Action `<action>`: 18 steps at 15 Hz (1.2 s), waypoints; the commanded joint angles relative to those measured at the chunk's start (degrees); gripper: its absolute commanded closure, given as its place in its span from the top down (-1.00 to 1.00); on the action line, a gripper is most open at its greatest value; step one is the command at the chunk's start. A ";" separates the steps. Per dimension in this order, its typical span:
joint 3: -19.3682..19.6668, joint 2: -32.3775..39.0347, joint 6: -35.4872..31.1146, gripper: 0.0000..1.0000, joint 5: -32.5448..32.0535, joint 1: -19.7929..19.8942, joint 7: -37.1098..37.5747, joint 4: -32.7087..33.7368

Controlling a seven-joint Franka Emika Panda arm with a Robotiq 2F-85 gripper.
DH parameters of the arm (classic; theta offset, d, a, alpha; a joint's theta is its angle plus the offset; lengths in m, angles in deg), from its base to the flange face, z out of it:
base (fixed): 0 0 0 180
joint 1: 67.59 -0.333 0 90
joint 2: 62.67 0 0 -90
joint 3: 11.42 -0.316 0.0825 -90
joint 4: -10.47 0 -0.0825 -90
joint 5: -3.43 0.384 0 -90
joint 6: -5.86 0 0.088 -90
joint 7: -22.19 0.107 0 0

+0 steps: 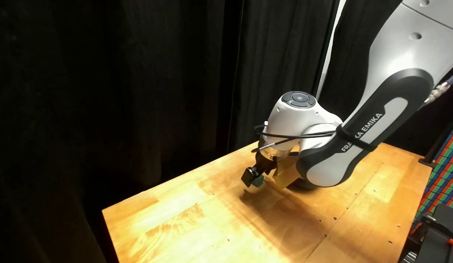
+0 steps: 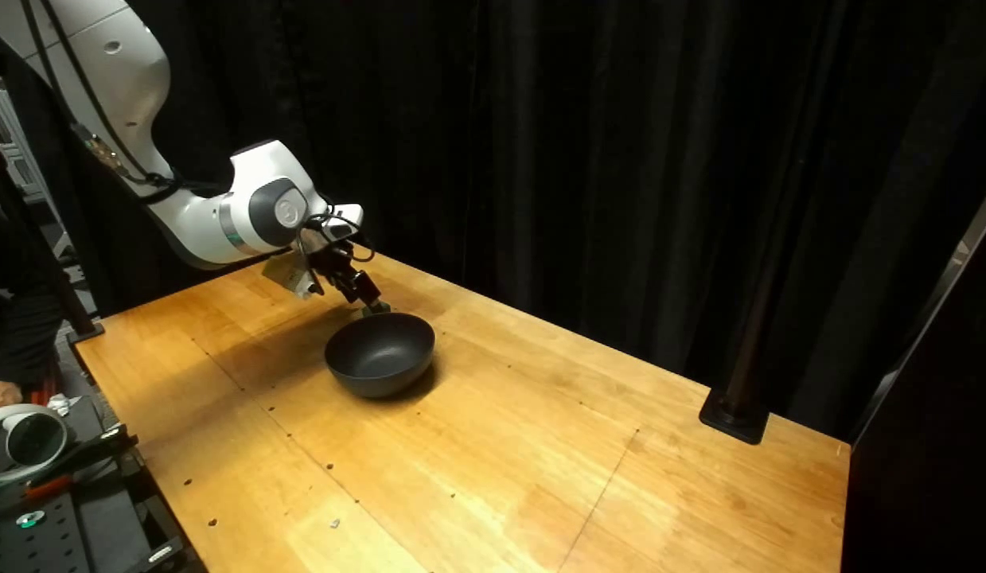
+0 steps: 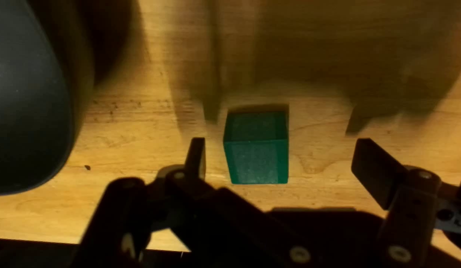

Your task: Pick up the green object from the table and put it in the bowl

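Grasping the block (image 3: 257,160) is, as I judge it, the step in hand, and it is not yet done. In the wrist view the block sits on the bench (image 3: 133,145) between the spread jaws, touching neither: the gap at its nine o'clock is narrow, the one at three much wider. The bowl (image 3: 25,111) lies near, between nine and ten o'clock from the block; in an exterior view the bowl (image 2: 381,358) has the block just past its rim, at twelve o'clock.

The next move, in wrist-view terms, should be a slight shift of the jaws toward nine o'clock to centre them, then a squeeze; otherwise the nearer jaw would probably push the block toward three first. Its sides look nearly square to the jaws, so little turning seems needed. Whether the jaws hang low enough for a full bite I cannot tell. Once held, the block will need a lift above the bowl's rim before the carry toward nine o'clock and release.
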 commanded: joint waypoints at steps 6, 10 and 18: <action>8.35 6.45 -1.16 -0.20 9.02 -9.51 -0.30 3.63; 8.30 3.28 -0.09 -0.65 10.70 -10.08 -1.68 0.95; 27.41 -7.00 4.81 -0.65 8.12 -20.63 -1.60 -7.46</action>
